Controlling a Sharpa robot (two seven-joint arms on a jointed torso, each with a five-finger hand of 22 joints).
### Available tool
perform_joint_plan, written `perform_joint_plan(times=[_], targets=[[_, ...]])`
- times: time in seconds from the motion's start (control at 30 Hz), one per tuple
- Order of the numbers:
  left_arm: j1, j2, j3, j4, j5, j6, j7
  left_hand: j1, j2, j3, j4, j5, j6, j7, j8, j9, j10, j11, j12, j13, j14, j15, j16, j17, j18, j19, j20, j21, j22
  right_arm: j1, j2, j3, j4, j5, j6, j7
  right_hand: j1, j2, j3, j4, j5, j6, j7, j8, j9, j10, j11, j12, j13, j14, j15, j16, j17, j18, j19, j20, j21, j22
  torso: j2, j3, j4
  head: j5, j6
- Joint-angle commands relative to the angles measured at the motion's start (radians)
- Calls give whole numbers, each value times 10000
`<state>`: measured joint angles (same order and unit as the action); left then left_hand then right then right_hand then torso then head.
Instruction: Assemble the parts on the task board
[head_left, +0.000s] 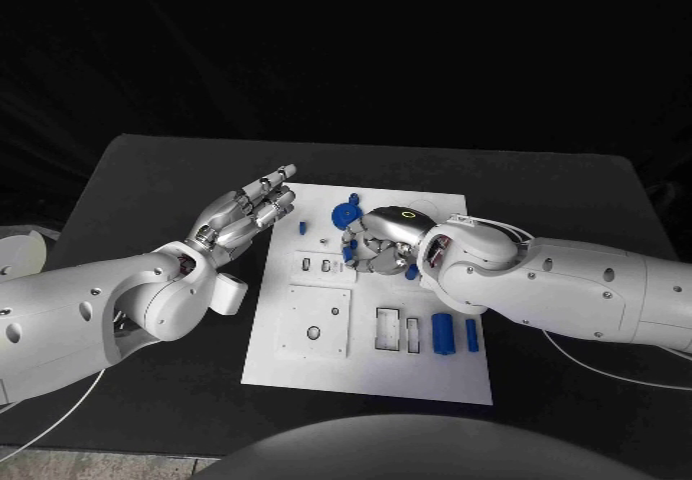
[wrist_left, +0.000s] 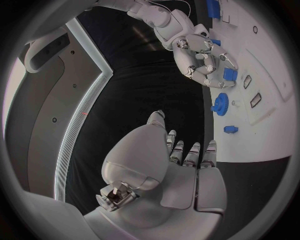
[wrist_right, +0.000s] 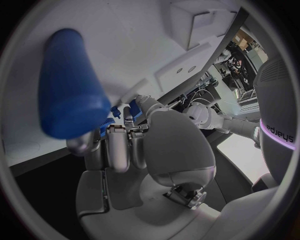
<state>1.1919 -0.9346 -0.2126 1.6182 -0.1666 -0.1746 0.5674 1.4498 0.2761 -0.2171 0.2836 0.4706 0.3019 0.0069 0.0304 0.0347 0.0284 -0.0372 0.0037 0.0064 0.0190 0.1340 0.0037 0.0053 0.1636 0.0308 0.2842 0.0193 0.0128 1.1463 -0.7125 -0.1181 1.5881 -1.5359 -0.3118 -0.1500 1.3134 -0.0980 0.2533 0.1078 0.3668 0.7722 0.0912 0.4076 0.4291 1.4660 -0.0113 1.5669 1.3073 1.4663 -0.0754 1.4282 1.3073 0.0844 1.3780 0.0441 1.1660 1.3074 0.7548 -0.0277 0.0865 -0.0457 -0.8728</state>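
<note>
Right hand (head_left: 387, 243) clasps a blue part (wrist_right: 70, 85) over the far middle of the task board (head_left: 320, 365). I'd lower it slowly, squared to its slot, and let go only once seated. Left hand (head_left: 245, 213) hangs released, fingers spread, just beside the board. Target slot is hidden under the right hand's fingers; I cannot tell the part's shape.
</note>
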Motion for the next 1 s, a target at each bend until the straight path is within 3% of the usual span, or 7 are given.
perform_joint_plan(times=[0.03, 0.63, 0.77, 1.0], targets=[[-1, 28, 5, -8, 12, 232, 43, 102, 13, 64, -29, 70, -83, 11, 39, 2, 19, 73, 39, 14, -6, 64, 53, 12, 160, 11, 27, 52, 10, -23, 15, -10, -22, -159, 271, -74, -70, -70, -14, 25, -415, -226, 25, -173, -114, 955, 98, -40, 2546, 617, 104, -74, 1143, 128, -112, 12, -90, 145, 0, 0, 2, 13, 2], [-27, 52, 5, -70, 12, 207, -65, 238, 59, 196, -105, 132, -64, 68, 47, 7, 9, 120, 36, 11, -8, 88, 52, 11, 162, 16, 40, 56, 11, -29, 22, -10, -28, -243, 323, -105, -143, -125, -126, -39, -1273, -581, 55, -540, -455, 849, 132, -128, 2446, 560, 142, -203, 1020, 169, -201, 54, -328, 96, 6, 0, 2, -12, 2], [-37, 56, 5, -78, 12, 192, -32, 260, 66, 221, -116, 143, -65, 80, 49, 8, 8, 129, 36, 11, -5, 93, 53, 12, 162, 22, 42, 60, 13, -29, 7, -10, -26, -250, 295, -64, -227, -158, -273, 0, -1797, -1041, 28, -964, -730, 787, 123, -181, 2389, 537, 140, -260, 966, 183, -224, 60, -426, 87, 11, 2, 4, -11, 2], [-45, 66, 5, -91, -8, 92, 79, 270, 65, 230, -123, 149, -63, 82, 49, 8, 9, 131, 36, 11, -4, 93, 54, 13, 163, 24, 42, 62, 14, -19, -172, -10, 83, -208, 32, 170, -252, -253, -579, 242, -2333, -1826, -70, -1661, -1307, 252, 61, -645, 1895, 351, 107, -714, 554, 302, -523, 41, -1111, -207, -4, 0, 12, 19, 2]])
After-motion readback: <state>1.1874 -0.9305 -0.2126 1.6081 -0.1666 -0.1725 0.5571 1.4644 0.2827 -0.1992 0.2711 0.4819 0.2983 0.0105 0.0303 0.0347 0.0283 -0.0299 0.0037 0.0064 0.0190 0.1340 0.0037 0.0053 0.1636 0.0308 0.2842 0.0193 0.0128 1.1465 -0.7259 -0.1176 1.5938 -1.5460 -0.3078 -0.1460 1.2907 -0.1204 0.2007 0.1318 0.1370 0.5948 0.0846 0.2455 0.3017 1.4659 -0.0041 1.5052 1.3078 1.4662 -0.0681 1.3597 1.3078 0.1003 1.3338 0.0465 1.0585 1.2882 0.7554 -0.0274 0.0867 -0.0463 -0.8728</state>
